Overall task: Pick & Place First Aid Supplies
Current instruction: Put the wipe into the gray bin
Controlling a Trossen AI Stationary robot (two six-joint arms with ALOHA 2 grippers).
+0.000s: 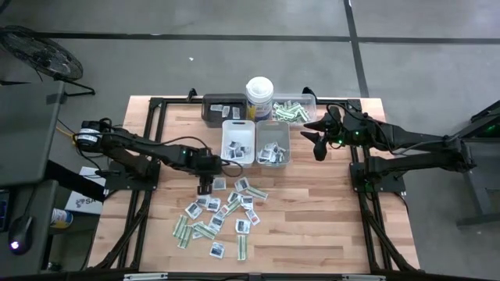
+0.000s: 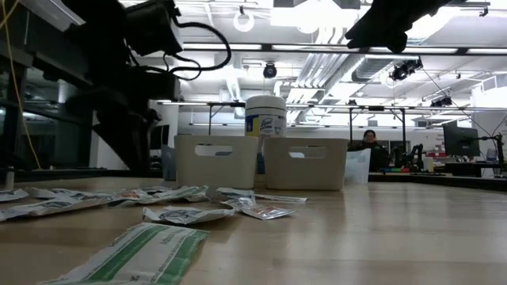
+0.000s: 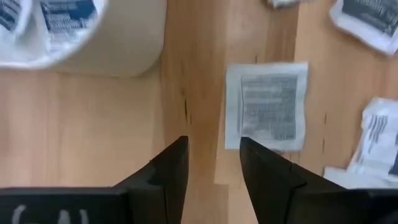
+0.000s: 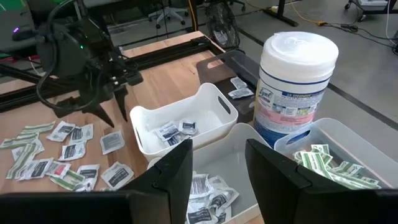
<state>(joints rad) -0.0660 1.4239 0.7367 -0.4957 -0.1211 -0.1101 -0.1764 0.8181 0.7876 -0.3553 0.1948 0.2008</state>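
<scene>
The left tool (image 1: 205,186) is positioned low over the surface (image 1: 328,218), just beside the near wall of the white tray (image 1: 238,142). Its jaws stand partly open and nothing is held between them. A square white sachet (image 3: 266,106) lies flat on the surface just ahead of the fingertips (image 3: 177,152), offset toward one finger rather than centred in the gap.

The right tool (image 1: 316,140) is held above the bare surface to the right of the grey tray (image 1: 273,143), partly open and empty.

The remaining first aid supplies (image 1: 215,215) are scattered across the near left part of the surface; several are already sorted into the trays.

Risks from this position:
- If the left tool is lowered without correction, the sachet is likely to be pinned or pushed by one finger instead of gripped.
- A flat packet offers little edge; a slip on closing is probable.
- Neighbouring sachets lie near, so two may be lifted together.
- The white tray stands close enough to be nudged.
</scene>
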